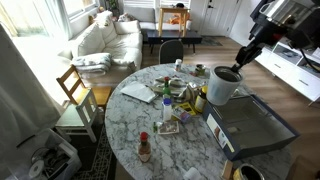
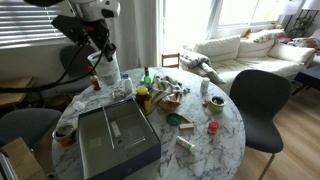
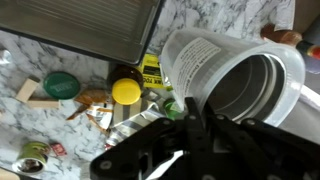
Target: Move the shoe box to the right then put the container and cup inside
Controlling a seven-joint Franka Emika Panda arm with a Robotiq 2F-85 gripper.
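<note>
Closest to the wrist camera, one black gripper (image 3: 192,118): fingers pinching the rim of one white container (image 3: 230,70), tilted, with the open mouth turned toward the lens. Seen in both exterior views hanging in the air, gripper (image 1: 236,68) above and container (image 1: 224,86) below it, lifted off one round marble table (image 1: 125,125). Held just beside the far end of one gray shoe box (image 1: 252,125), not inside it. Lying flat near the table edge, this shoe box (image 2: 115,140), open at the top, also visible as a dark ribbed corner in the wrist view (image 3: 80,30). Next, one dark cup (image 1: 247,173), standing on the table just beside the near corner of the box, outside of it; found again at the table edge in an exterior view (image 2: 65,132). Crowded along the long side of the box, toward the middle of the table, many small things: one bottle with a yellow cap (image 3: 126,91), one green lid (image 3: 62,85), papers and wrappers too small to name. Farther off, near the opposite edge, one bottle with a red cap (image 1: 144,148). Around the table, one wooden chair (image 1: 75,92) and some dark chairs (image 2: 262,100); behind, by the windows, one pale sofa (image 1: 105,40).
</note>
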